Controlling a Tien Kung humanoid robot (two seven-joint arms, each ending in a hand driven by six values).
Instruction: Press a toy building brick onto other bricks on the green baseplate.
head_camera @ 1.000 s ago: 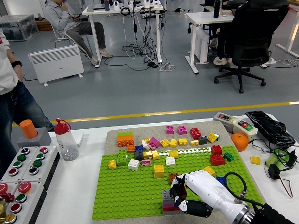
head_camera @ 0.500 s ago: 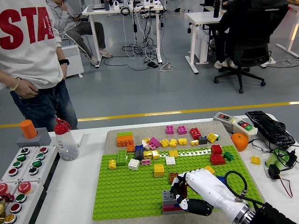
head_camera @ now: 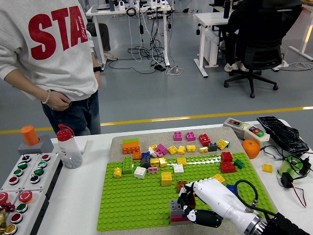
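Right hand (head_camera: 195, 203) curled narrow, fingers over a small brick stack (head_camera: 178, 212) at near edge of green baseplate (head_camera: 132, 200); firm grip cannot be confirmed.

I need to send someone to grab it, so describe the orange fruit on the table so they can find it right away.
Start at the green baseplate and go to its far right corner. Just past that corner on the white table, in front of the grey button box, sits the orange. It is the only round, smooth thing there; everything around it is blocky or wired.
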